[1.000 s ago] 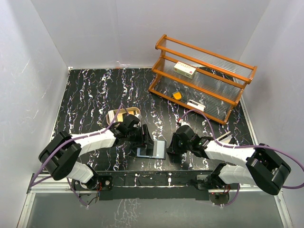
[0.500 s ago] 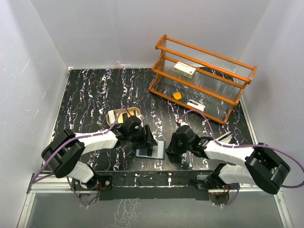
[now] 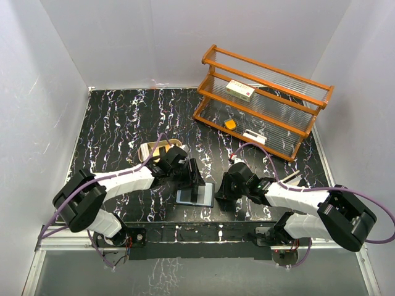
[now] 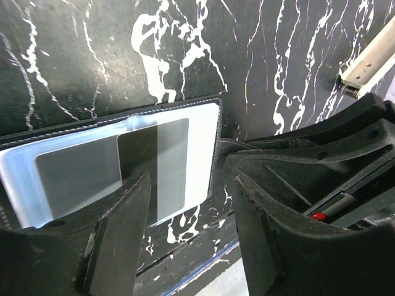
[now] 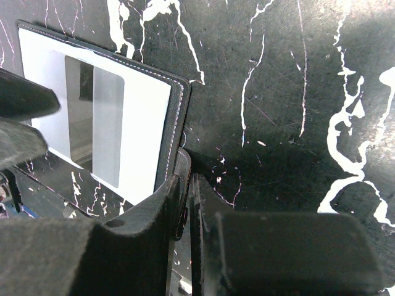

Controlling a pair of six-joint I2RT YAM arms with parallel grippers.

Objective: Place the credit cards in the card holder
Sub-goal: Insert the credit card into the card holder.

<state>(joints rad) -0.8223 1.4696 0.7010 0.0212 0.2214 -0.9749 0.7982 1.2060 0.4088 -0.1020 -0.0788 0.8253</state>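
1. black wallet (image 3: 196, 195) lies open between both arms; grey card (image 4: 154, 163) sits inside it.
2. right gripper (image 5: 187, 185) is clamped on the wallet's edge, i judge to anchor it.
3. left gripper (image 4: 188, 179) hovers above, jaws apart, empty.

No text, label or number is legible.
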